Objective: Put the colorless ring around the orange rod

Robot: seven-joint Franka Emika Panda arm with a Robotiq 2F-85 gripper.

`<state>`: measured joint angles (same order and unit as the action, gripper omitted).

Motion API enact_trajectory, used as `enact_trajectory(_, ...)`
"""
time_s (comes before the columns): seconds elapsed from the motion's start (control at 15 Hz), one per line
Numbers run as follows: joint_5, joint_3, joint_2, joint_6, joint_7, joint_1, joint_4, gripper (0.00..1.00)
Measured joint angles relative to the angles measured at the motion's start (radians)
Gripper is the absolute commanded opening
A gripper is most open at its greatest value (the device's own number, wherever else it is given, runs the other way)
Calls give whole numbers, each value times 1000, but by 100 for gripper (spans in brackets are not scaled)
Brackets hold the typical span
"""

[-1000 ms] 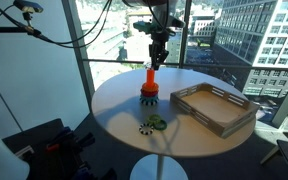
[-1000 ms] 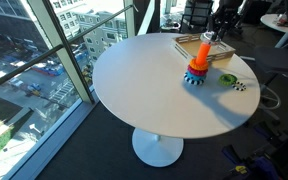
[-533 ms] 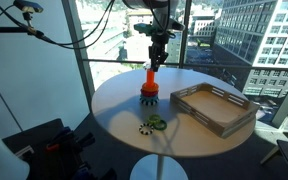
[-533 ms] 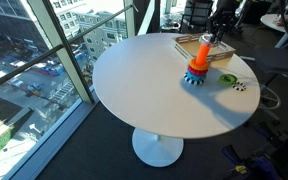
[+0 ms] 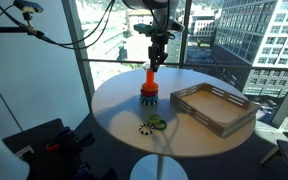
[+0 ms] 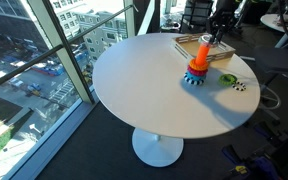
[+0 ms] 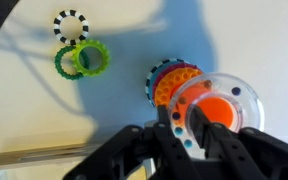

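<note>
Wrist view first: looking straight down on the colorless ring (image 7: pixel 239 94), pinched by its rim between the fingers (image 7: pixel 170 128) of the gripper (image 7: pixel 187 126), which are starting to open. Showing through its hole, the top of the orange rod (image 7: pixel 216 110), so lined up over the rod; can't tell from here whether threaded on or just above the tip. Peeking out beside it, the stacked colored rings. Off in the corner, a striped ring (image 7: pixel 71 24) and two green rings (image 7: pixel 79 58), well apart from the rod.

Over to the exterior views for the height: gripper right at the rod's tip, ring itself visible there in the second one. Also picking up a tan tray (image 5: pixel 219 122) near the rod, with plenty of bare table (image 6: pixel 144 80) toward the windows.
</note>
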<state>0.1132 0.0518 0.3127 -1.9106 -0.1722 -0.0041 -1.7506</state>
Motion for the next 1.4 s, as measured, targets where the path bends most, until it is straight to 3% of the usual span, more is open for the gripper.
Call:
enact_trajectory(0.33, 3, -4, 2, 12, 0, 0, 0, 98)
enact_trajectory(1.4, 7, -9, 0, 6, -4, 13, 27, 100)
